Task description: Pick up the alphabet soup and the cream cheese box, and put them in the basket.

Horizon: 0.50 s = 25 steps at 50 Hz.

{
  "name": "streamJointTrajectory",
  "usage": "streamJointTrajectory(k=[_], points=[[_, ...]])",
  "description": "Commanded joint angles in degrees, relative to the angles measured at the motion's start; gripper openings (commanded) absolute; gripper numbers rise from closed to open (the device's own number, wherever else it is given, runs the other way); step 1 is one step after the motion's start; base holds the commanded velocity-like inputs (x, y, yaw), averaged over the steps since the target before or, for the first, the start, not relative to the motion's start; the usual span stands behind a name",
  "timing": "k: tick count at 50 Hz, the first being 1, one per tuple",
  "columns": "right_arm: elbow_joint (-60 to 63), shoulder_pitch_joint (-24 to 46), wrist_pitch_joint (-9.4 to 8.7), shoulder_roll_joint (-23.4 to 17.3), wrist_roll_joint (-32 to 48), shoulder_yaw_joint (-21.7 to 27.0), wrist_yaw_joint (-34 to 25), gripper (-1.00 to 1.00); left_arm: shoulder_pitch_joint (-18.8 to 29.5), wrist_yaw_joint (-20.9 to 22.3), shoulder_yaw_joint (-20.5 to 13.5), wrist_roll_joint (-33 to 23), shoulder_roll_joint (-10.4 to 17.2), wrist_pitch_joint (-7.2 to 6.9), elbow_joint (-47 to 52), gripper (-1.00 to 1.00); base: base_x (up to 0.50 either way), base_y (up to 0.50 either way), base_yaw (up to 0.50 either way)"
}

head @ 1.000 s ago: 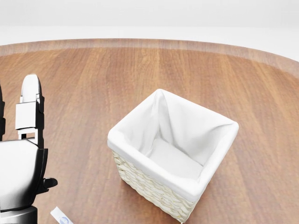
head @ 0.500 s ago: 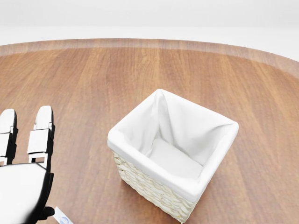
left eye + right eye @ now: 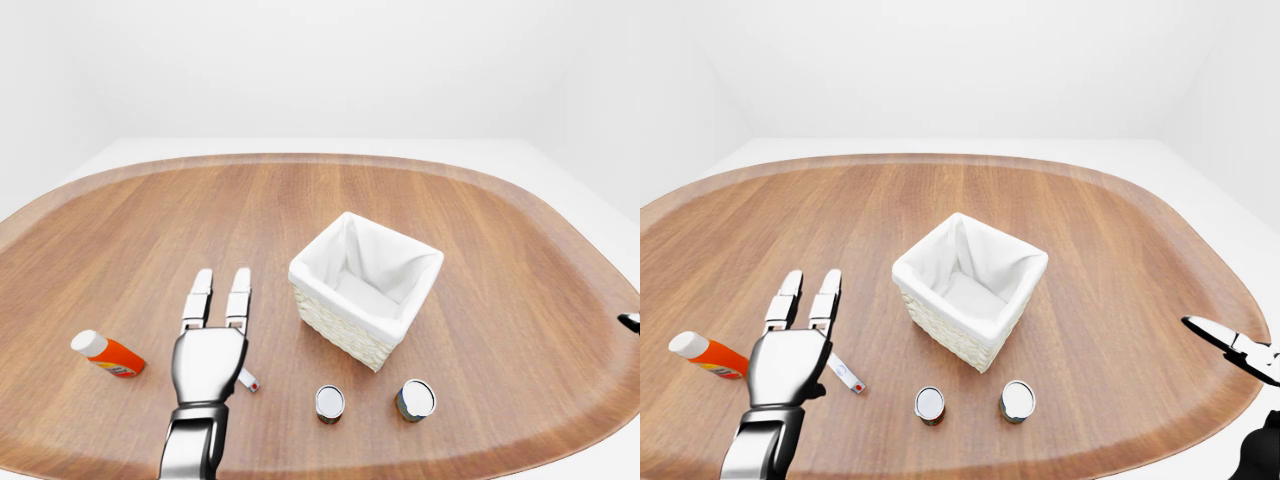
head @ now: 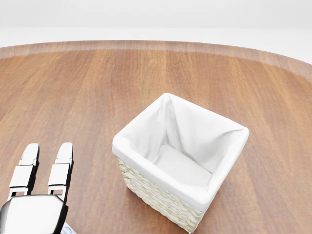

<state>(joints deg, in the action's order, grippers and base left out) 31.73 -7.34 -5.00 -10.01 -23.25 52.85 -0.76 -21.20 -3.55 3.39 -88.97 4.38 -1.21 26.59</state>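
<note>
The white-lined wicker basket (image 3: 365, 285) stands empty near the middle of the wooden table. Two silver-topped cans (image 3: 329, 402) (image 3: 416, 399) stand below it in the left-eye view; I cannot tell which is the alphabet soup. A flat white box with a red dot (image 3: 848, 376), probably the cream cheese, lies mostly hidden under my left hand. My left hand (image 3: 222, 290) hovers left of the basket, open, fingers stretched flat and holding nothing. My right hand (image 3: 1225, 340) shows at the right edge, a finger stretched out, far from everything.
An orange bottle with a white cap (image 3: 108, 353) lies on its side left of my left hand. The round table's rim (image 3: 560, 430) curves close below the cans.
In the head view my left hand has sunk toward the bottom edge and shifted right, nearer the basket. The basket and the camera have not moved.
</note>
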Motion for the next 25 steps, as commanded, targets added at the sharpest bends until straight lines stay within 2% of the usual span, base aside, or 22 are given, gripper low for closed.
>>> streamJointTrajectory(k=[1,14,25], points=[[0.0,0.0,0.00,-0.1,-0.1,0.0,0.0,1.00,-3.6,-0.8,1.3,-0.5,0.8,0.89,-1.2,1.00,0.00,0.00,0.00],[0.4,-0.2,0.00,0.0,-0.2,0.2,-0.1,1.00,-7.5,-1.8,0.3,-0.2,1.7,1.69,-3.3,1.00,0.00,0.00,0.00],[0.0,-0.1,0.00,0.1,0.2,-0.1,-0.2,1.00,-6.9,-2.9,0.2,-0.8,2.0,1.61,-8.1,1.00,0.00,0.00,0.00]])
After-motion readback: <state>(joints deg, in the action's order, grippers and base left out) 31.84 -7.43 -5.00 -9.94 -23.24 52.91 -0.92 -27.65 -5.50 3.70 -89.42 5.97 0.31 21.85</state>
